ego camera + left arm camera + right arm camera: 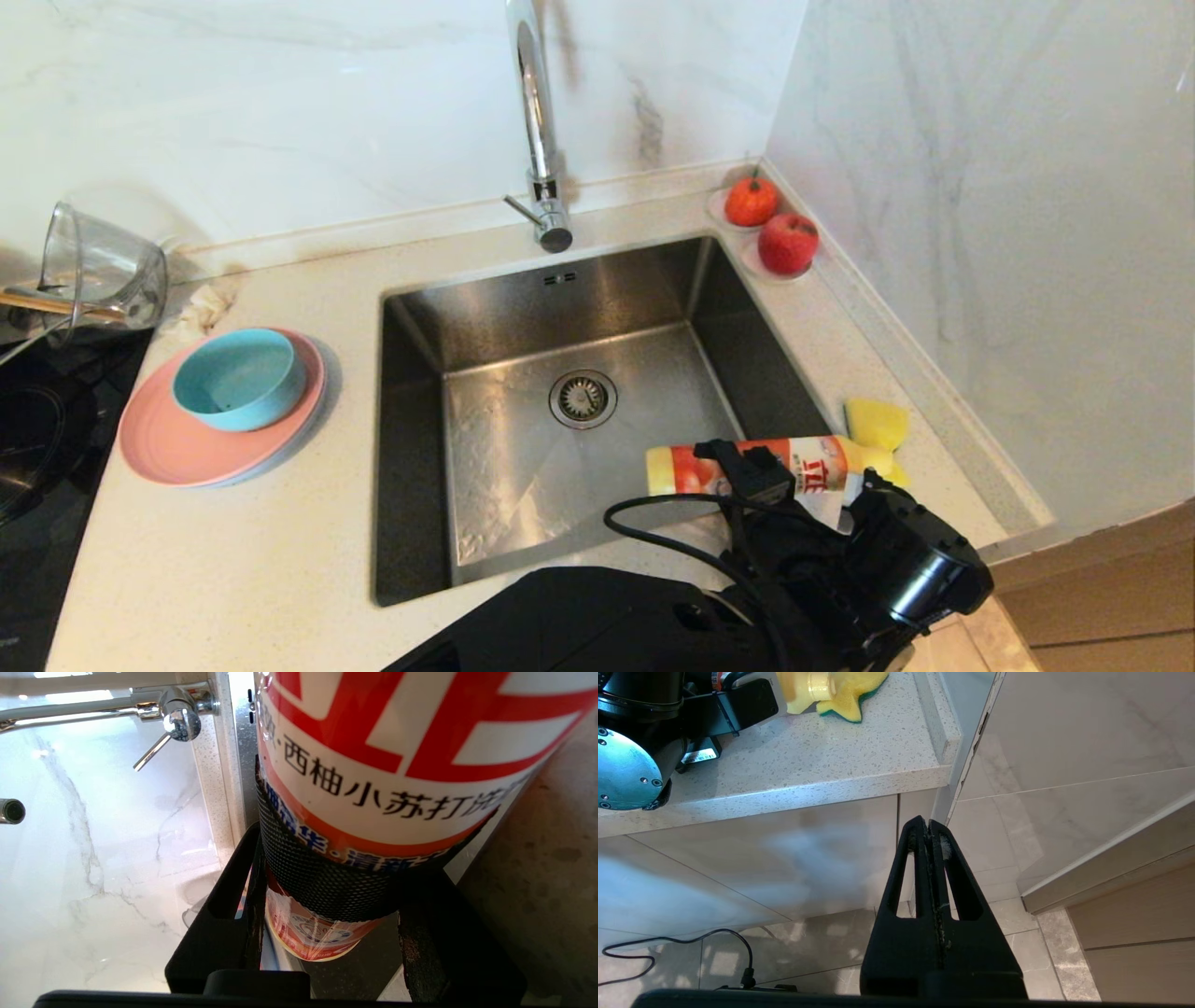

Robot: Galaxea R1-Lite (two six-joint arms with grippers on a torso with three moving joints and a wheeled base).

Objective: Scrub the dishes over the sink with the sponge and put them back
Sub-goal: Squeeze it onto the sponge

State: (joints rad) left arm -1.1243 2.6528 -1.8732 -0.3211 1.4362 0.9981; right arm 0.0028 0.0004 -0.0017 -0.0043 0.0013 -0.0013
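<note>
Left of the sink (607, 289), a teal bowl (238, 378) sits on a pink plate (177, 439), with the rim of a grey-blue plate (316, 422) showing beneath. The yellow sponge (878, 425) (854, 695) lies on the counter right of the sink. My left gripper (756, 471) (327, 882) is shut on a yellow and red detergent bottle (738, 465) (397, 765). It holds the bottle on its side at the sink's front right corner, with the bottle's neck (803, 688) over the sponge. My right gripper (930, 826) hangs shut and empty in front of the counter's edge.
A tall chrome faucet (537, 112) stands behind the sink, and the drain strainer (583, 399) is in the basin's middle. A clear glass jug (98, 271) and a black cooktop (47, 439) are at far left. Two red fruits (770, 224) sit in the back right corner by the marble wall.
</note>
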